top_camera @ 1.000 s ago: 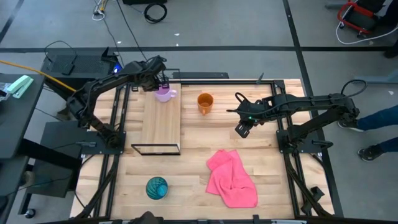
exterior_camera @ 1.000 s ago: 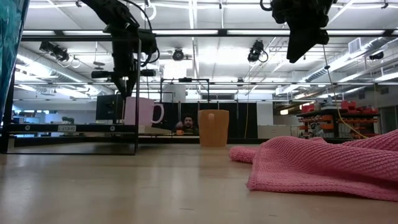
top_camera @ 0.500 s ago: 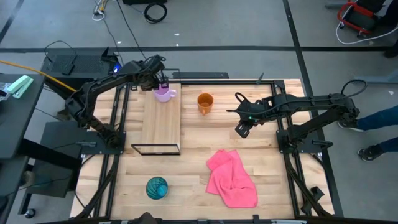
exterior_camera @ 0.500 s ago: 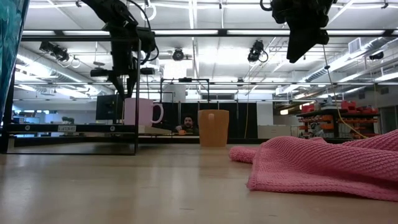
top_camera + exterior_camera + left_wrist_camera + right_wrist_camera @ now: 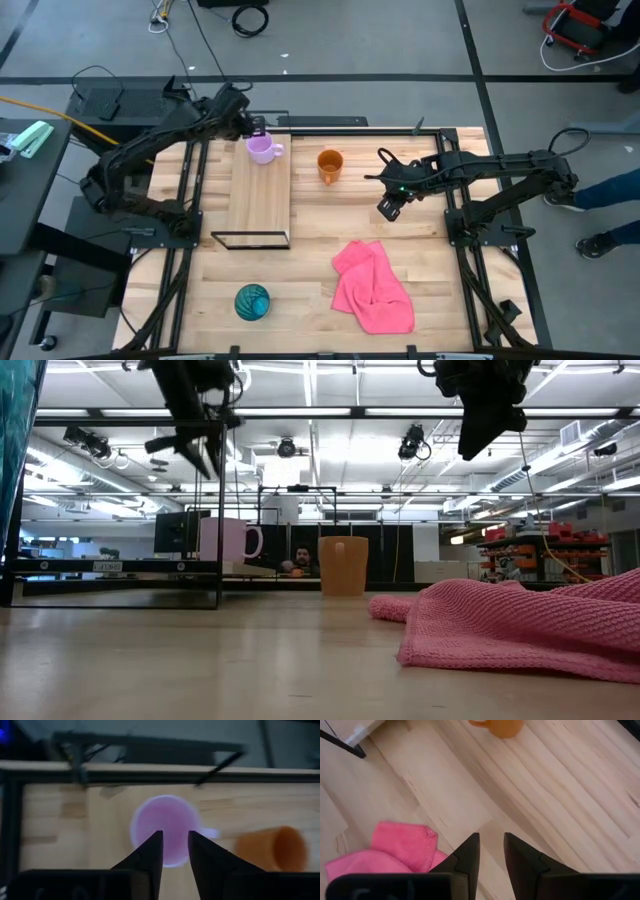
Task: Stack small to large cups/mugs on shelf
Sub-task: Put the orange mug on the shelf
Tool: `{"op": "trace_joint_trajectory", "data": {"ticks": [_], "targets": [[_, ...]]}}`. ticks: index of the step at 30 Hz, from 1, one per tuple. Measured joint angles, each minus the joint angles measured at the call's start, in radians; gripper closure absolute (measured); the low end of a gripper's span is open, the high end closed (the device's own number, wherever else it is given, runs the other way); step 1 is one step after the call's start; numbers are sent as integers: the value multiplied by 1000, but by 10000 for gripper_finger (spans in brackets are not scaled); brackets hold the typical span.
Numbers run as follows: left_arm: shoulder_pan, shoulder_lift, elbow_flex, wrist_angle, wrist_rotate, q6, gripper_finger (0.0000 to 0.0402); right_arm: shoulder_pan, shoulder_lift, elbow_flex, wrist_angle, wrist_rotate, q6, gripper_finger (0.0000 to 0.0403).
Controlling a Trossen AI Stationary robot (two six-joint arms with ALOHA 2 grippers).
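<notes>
While my left pincer hangs above the far end of the shelf, I see the pale purple mug standing upright on the board right beneath it, free of the fingers. From the left wrist the mug's open mouth sits straight ahead between the two dark fingertips, its handle pointing toward the orange mug. The fingers are only a narrow slit apart and hold nothing. In the low view the pincer is clearly above the mug, with open air between them.

The orange mug stands on the bench just beside the shelf's long edge, near the purple one. My right pincer hovers over bare bench, near the orange mug and apart from it; its fingers are also nearly together and empty. The teal patterned cup sits at the near side of the bench, well apart from both pincers, with the pink cloth lying beside it toward the right arm
</notes>
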Motion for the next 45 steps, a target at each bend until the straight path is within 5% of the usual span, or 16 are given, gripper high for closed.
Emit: {"op": "trace_joint_trajectory", "data": {"ticks": [8, 14, 23, 27, 31, 45], "targets": [[-141, -58, 2, 81, 1, 58, 312, -173, 0, 0, 158, -7, -29, 308], [-233, -54, 2, 115, 0, 97, 309, -385, 63, 0, 383, -156, -132, 311], [-310, -57, 2, 142, 0, 101, 323, -570, 269, 0, 434, -241, -229, 391], [-333, -57, 2, 142, 1, 103, 321, -624, 340, 0, 443, -276, -243, 394], [-342, -57, 2, 141, 0, 110, 318, -620, 406, 0, 502, -359, -219, 398], [-340, -57, 2, 142, -18, 128, 326, -515, 523, 0, 661, -363, -111, 401]]}}
